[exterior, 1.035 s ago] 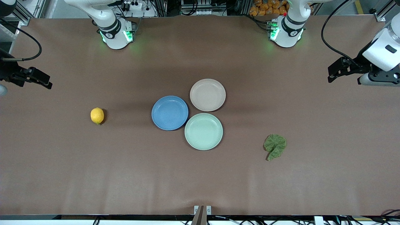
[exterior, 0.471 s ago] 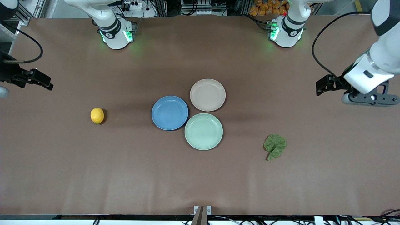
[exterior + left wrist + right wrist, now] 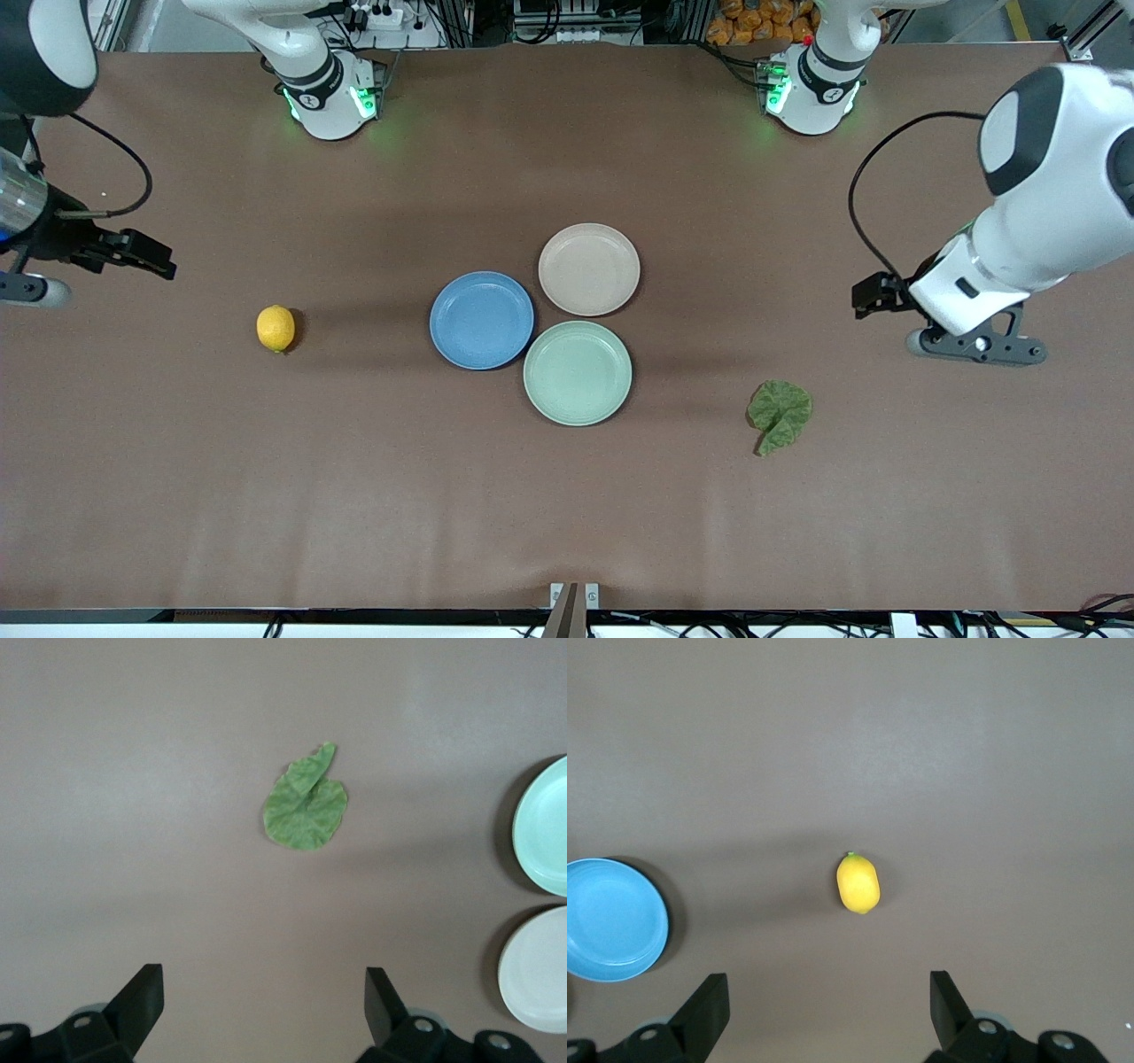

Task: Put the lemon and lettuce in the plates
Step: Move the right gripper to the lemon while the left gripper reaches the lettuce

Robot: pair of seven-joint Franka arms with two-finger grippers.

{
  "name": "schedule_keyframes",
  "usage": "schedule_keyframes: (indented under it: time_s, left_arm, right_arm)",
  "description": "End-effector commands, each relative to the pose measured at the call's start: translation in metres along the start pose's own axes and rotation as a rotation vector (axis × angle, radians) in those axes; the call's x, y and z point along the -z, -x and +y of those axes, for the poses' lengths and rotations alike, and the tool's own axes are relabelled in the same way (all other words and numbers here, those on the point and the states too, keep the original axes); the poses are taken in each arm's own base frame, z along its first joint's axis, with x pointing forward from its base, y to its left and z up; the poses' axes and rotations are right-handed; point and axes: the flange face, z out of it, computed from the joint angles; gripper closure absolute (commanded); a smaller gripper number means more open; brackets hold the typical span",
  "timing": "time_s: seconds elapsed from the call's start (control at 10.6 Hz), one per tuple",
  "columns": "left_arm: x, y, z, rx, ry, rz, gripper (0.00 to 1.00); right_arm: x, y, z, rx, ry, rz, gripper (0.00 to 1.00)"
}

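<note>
Our left gripper [image 3: 260,1010] and right gripper [image 3: 824,1010] spread above bare worktop [image 3: 354,496]; lemon [image 3: 275,328] and lettuce [image 3: 780,416] unobstructed.

The small yellow lemon [image 3: 275,328] lies on its side toward the right arm's end. The wrinkled green lettuce [image 3: 780,416] lies flat toward the left arm's end. The blue plate [image 3: 482,320] and beige-pink plate [image 3: 589,268] sit close together, mid-table, both empty.

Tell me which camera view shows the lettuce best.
The left wrist view: the lettuce lies flat on the table, mid-frame, its ruffled edge and stem plain. The front view shows it smaller, nearer that camera than the mint-green plate. The right wrist view does not show it.
</note>
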Motion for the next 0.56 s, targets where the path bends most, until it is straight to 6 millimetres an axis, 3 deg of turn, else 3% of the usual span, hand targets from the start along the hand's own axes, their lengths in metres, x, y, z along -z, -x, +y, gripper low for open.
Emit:
schedule_keyframes:
  time_s: [0.0, 0.47]
  left_arm:
    - [-0.062, -0.030, 0.013, -0.051, -0.013, -0.003, 0.00]
    - [-0.168, -0.056, 0.041, -0.114, 0.007, -0.024, 0.00]
  right_arm:
    - [-0.035, 0.004, 0.007, 0.009, -0.019, 0.009, 0.00]
    - [-0.140, 0.016, 0.008, 0.065, -0.018, 0.034, 0.00]
